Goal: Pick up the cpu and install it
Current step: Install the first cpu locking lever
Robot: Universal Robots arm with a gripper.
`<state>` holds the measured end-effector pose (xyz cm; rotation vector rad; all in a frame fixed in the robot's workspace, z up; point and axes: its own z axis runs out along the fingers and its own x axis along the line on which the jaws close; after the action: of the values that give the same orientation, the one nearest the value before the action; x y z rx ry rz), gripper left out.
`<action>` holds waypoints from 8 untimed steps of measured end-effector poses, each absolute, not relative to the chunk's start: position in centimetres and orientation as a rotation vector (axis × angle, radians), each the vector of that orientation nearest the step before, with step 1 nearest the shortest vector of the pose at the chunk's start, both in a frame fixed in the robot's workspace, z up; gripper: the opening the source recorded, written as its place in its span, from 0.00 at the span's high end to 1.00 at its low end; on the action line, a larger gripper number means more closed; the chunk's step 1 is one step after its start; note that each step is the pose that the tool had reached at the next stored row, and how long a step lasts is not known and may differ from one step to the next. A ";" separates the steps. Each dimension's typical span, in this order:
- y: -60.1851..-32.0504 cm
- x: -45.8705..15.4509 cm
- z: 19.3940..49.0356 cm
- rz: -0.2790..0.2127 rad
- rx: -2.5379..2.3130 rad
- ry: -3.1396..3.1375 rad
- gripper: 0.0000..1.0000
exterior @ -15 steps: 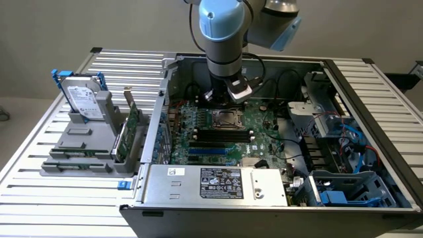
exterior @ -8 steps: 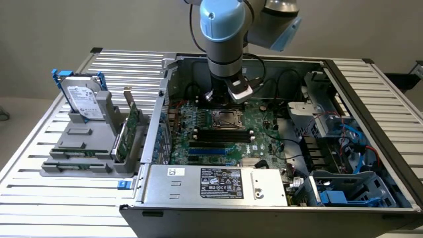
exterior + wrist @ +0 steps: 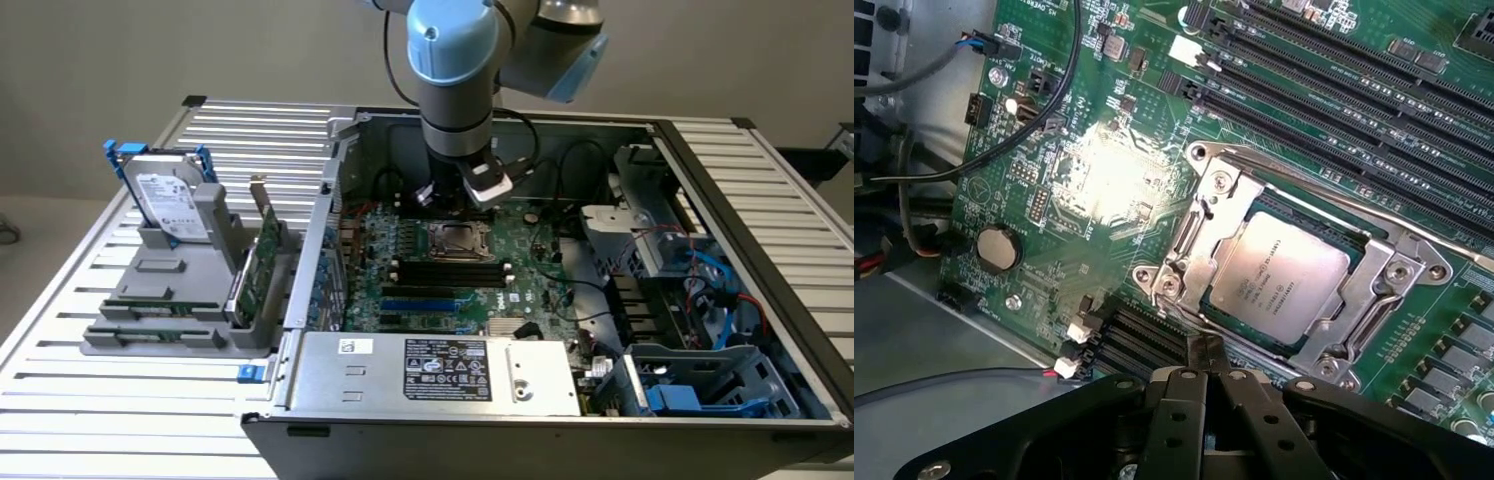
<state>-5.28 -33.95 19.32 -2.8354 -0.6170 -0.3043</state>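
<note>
The cpu [image 3: 1279,275], a small square chip with a pale silver top, lies flat inside the metal socket frame [image 3: 1194,225] on the green motherboard [image 3: 1104,180]. In the exterior view the socket with the cpu [image 3: 454,240] sits mid-board inside the open computer case. My gripper [image 3: 1206,352] is shut with nothing between its black fingers, and its tips are just beside the edge of the socket frame. From the exterior view, the gripper [image 3: 461,197] hangs a little above the board, just behind the socket.
Black memory slots [image 3: 1354,90] run beside the socket, and black cables [image 3: 1059,90] cross the board. Outside the case, a grey holder [image 3: 174,300] carries a hard drive [image 3: 167,192] and green cards [image 3: 267,250]. The power supply [image 3: 441,370] fills the case's front left.
</note>
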 end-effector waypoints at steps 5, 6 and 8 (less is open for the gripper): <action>-34.0 -5.2 19.3 -0.304 -2.836 -0.617 0.89; -34.0 -5.2 19.3 -0.304 -2.837 -0.617 0.89; -34.0 -5.2 19.3 -0.304 -2.837 -0.618 0.89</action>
<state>-5.18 -33.95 19.29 -2.8369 -0.6176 -0.3040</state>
